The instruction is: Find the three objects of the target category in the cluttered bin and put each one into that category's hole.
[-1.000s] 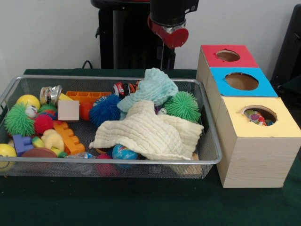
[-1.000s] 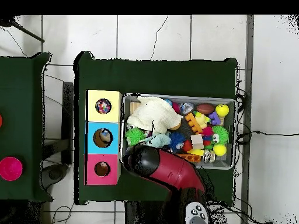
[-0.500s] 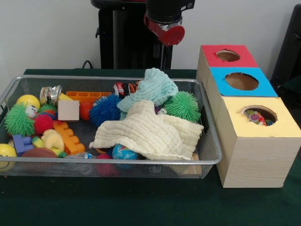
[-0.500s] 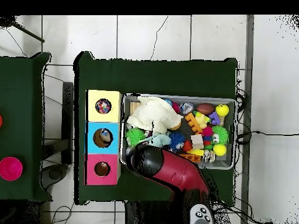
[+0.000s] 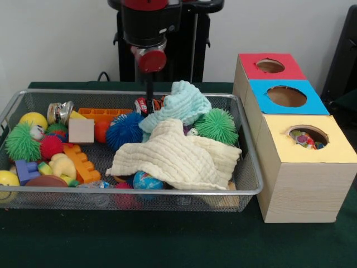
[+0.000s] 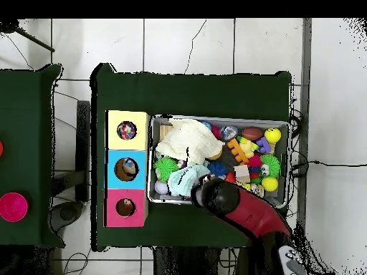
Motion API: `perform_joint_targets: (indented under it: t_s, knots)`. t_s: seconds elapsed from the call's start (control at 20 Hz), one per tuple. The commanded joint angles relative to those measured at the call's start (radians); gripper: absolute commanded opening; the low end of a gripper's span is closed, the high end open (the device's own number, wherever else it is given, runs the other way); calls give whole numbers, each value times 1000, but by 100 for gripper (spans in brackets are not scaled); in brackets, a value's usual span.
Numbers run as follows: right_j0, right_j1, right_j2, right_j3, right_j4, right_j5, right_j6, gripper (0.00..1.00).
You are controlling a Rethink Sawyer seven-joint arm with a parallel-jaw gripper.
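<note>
- Green-clothed worktop (image 5: 167, 245) fills the lower frame of the front view, carrying a wire mesh bin (image 5: 252, 167) at centre-left and a row of three wooden boxes at right.
- Red-topped box (image 5: 254, 70) sits at upper right, the blue-topped box (image 5: 312, 103) below it, and the yellow-topped box (image 5: 334, 151) lowest in the frame; each has one round hole.
- Small colourful items show inside the yellow box's hole (image 5: 308, 137); in the overhead view something also lies in the blue and red holes, too small to identify.
- Which category is the target cannot be read from the pictures, so how many of the three objects are already sorted stays an open question; judging by the crowded bin, searching remains.
- Robot's gripper (image 5: 149, 92) hangs over the bin's far rim at upper centre of the front view, just above a small can (image 5: 142, 105); whether the jaws are open or closed cannot be told, and nothing is visibly held.
- Cream cloth (image 5: 178, 156) and a pale blue cloth (image 5: 181, 103) drape across the bin's middle, hiding whatever lies beneath.
- Partly visible around them: a blue spiky ball (image 5: 124, 130), a green spiky ball (image 5: 217, 125), a globe-patterned ball (image 5: 146, 181) and orange bricks (image 5: 81, 162).
- Overhead, the red and black arm (image 6: 247, 211) covers the bin's lower edge.
</note>
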Motion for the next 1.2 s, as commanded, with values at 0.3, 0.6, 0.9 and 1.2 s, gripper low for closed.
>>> perform_joint_targets:
  t_s: [0.3, 0.6, 0.9, 1.2]
  knots:
    - [-113, 96, 136, -133, -180, -31, -126, 100]
    - [-172, 136, 168, -191, -259, -40, -151, 100]
    - [-237, 156, 206, -267, -360, -6, -213, 100]
    - [-321, 165, 277, -327, -457, 32, -284, 100]
